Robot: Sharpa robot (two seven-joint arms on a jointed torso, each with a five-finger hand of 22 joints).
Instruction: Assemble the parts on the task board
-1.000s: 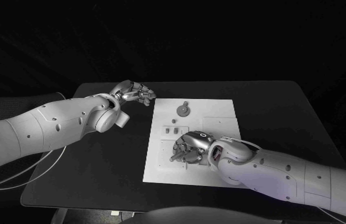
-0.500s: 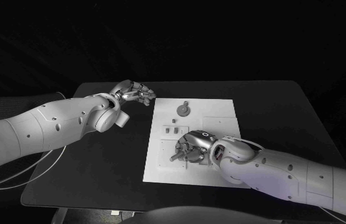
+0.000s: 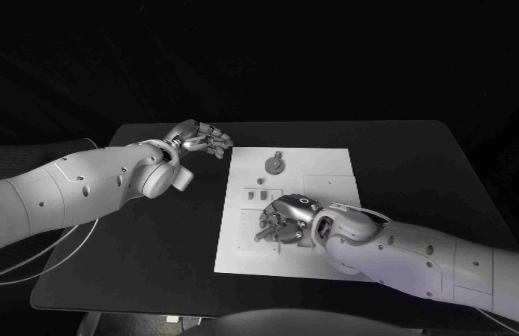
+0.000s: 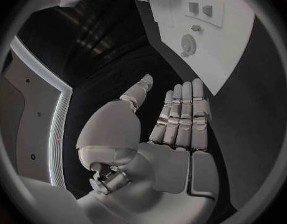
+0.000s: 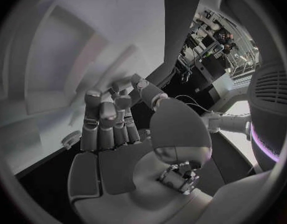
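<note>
1. The right hand (image 3: pixel 286 220) was found low over the near part of the task board (image 3: pixel 325 160), fingers curled at a small part; whether that part was gripped could not be told.
2. The left hand (image 3: pixel 202 138) was held empty, fingers apart, off the board's far left corner, judged to be parked clear.
3. A round part (image 3: pixel 277 164) and two small upright parts (image 3: pixel 257 196) lay on the board.
4. The board rested flat on the black table (image 3: pixel 411 156); surroundings were dark.

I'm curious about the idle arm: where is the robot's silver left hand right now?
In the head view, the silver left hand hovers over the black table, just off the far left corner of the white task board, holding nothing.
</note>
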